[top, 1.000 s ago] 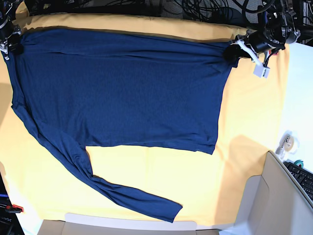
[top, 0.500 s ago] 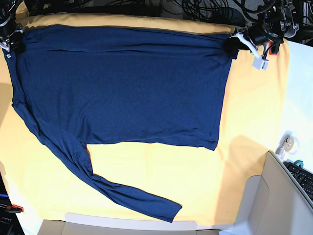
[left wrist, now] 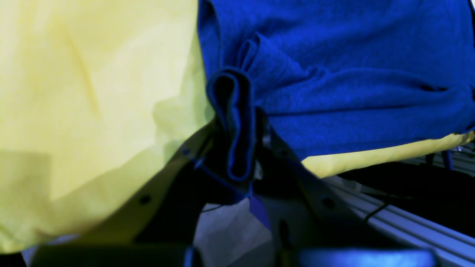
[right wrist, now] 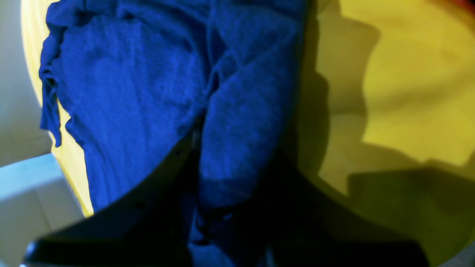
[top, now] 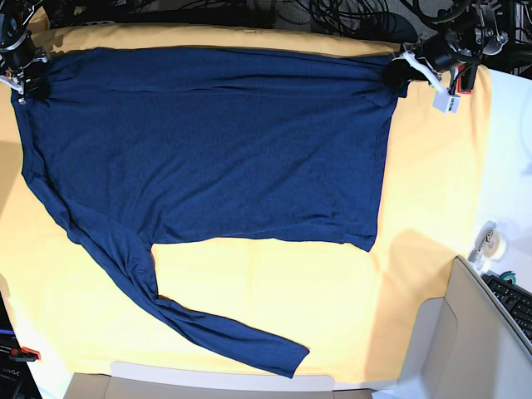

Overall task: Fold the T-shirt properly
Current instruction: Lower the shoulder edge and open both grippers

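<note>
Base view: the navy T-shirt (top: 208, 150) lies spread on a yellow cloth (top: 432, 216) over the tabletop, long axis left to right. The left claw (top: 397, 76) pinches its far right corner, the right claw (top: 32, 81) its far left. One sleeve (top: 166, 307) trails toward the near edge.

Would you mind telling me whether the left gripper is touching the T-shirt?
Touching. The left wrist view shows the left gripper shut on a bunched fold of the T-shirt.
</note>
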`<state>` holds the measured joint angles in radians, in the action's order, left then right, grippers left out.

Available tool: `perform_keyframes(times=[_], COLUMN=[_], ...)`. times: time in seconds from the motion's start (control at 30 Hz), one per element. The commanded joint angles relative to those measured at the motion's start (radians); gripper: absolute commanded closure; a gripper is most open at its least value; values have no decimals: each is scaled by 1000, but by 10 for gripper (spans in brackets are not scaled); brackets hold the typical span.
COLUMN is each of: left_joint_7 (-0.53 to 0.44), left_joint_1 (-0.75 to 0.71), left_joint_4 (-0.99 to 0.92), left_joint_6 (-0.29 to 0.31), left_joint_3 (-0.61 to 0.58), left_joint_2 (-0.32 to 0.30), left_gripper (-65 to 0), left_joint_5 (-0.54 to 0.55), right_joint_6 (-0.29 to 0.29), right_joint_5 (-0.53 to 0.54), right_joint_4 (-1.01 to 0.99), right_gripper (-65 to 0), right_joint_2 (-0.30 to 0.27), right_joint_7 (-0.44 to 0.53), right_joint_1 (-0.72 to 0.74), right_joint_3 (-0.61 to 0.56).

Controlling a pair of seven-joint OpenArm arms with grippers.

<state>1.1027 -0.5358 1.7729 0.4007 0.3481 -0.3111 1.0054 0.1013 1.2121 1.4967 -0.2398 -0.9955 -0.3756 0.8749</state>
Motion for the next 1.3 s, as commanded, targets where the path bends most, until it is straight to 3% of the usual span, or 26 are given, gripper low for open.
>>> perform_keyframes(times=[0.0, 0.2, 0.4, 0.53, 0.97, 1.27], left_joint_7=[-12, -9, -9, -9, -9, -9], left_joint_1=[-2, -2, -4, -7, -8, -8], left_joint_4=[14, 14, 14, 14, 14, 14], left_joint_6=[-3, -3, -3, -3, -3, -3], left_joint_3=[13, 13, 12, 15, 15, 15], left_joint_2=[-16, -16, -16, -16, -18, -20], left_gripper=[0, -5, -97, -146, -200, -200], left_joint_5=[3, 3, 3, 3, 5, 5], right_joint_6=[15, 15, 15, 15, 15, 15], right_joint_5=[-19, -19, -10, -10, -8, -10], right_joint_4=[5, 5, 5, 5, 11, 12], right_gripper=[0, -3, -146, -194, -198, -198], right_joint_2=[-8, -8, -8, -8, -14, -28], right_joint_7=[-15, -15, -18, -56, -61, -62], right_joint_1=[-12, -33, -56, -59, -122, -115], right_joint_3=[2, 0, 0, 2, 16, 140])
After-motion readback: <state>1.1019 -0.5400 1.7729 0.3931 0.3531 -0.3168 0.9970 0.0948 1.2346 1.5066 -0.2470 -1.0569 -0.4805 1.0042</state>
